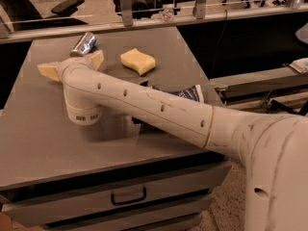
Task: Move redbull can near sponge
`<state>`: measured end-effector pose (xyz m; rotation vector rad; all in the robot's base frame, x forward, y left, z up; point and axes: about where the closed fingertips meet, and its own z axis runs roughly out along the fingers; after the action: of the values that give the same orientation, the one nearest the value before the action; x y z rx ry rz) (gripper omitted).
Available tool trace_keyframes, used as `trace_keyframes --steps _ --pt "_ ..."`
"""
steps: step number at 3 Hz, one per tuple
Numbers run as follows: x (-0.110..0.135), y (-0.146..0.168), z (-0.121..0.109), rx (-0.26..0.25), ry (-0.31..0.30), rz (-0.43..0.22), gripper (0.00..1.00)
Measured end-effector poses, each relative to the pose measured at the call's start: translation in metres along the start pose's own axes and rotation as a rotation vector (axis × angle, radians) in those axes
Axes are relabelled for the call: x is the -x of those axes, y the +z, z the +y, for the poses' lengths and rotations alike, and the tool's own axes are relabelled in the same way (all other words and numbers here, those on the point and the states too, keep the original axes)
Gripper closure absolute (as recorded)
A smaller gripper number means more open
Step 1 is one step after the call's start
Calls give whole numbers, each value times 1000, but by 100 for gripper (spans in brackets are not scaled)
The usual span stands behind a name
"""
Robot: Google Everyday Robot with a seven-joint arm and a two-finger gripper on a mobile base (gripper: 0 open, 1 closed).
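The arm (159, 109) crosses the bench (43, 148) from the near right. It hides part of a chip bag (185, 93), which lies nearer than the tool and well to its right. The tool (71, 64) sits low over the far left of the bench, its two tan fingers (48, 71) spread wide with nothing between them. The sponge (138, 61) lies to the tool's right, near but apart from it. The can (84, 44) is just beyond the tool, close to its right finger, and appears to lie on its side rather than upright. It is likely light, thin-walled and smooth, so it would roll or skid if nudged and dent under a hard squeeze. The best hold is probably across the middle of its round body, jaws square to its long axis, with gentle pressure.
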<state>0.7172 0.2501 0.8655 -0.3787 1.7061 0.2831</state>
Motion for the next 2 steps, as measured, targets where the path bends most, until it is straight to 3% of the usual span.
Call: trace_keyframes --steps 2 --pt "0 30 -13 -47 -12 -4 0"
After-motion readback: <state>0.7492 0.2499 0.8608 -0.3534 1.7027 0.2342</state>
